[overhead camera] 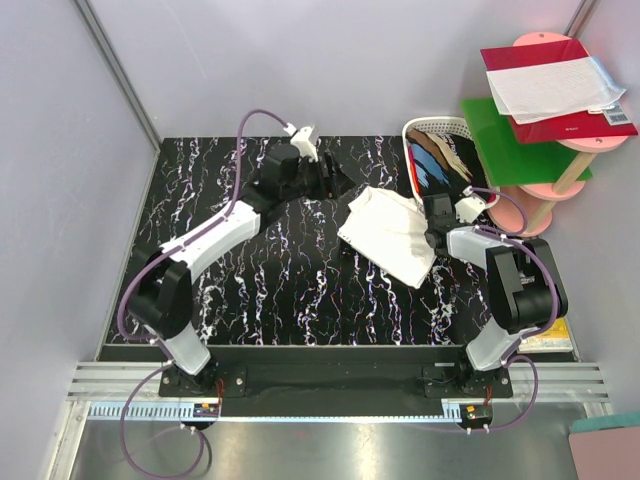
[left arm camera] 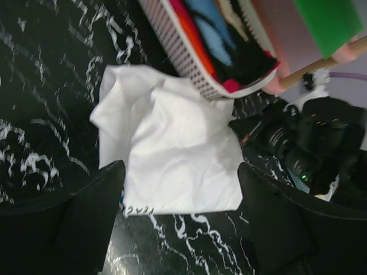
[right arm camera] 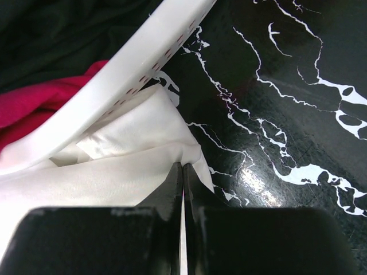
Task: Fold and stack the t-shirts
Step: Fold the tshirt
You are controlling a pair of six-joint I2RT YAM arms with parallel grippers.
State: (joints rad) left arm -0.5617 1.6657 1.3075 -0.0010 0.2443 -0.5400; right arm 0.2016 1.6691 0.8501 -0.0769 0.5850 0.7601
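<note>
Against rim of basket point(right arm camera: 155, 51): white t-shirt point(overhead camera: 390, 235), crumpled, edge pinched in closed right gripper point(right arm camera: 182, 189); left gripper point(left arm camera: 180, 172) agape, empty. Likely risks: thin pinch slipping on pull; cloth snagging under basket.

Pale lilac walls point(overhead camera: 300, 60) surround a black white-veined table point(overhead camera: 300, 290) beside pink shelving point(overhead camera: 527, 212).

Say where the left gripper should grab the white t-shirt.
Best pinch the white cloth t-shirt at its left edge, coming down from the open-table side: that edge lies free; the opposite side crowds the white plastic basket and the shut right gripper.
</note>
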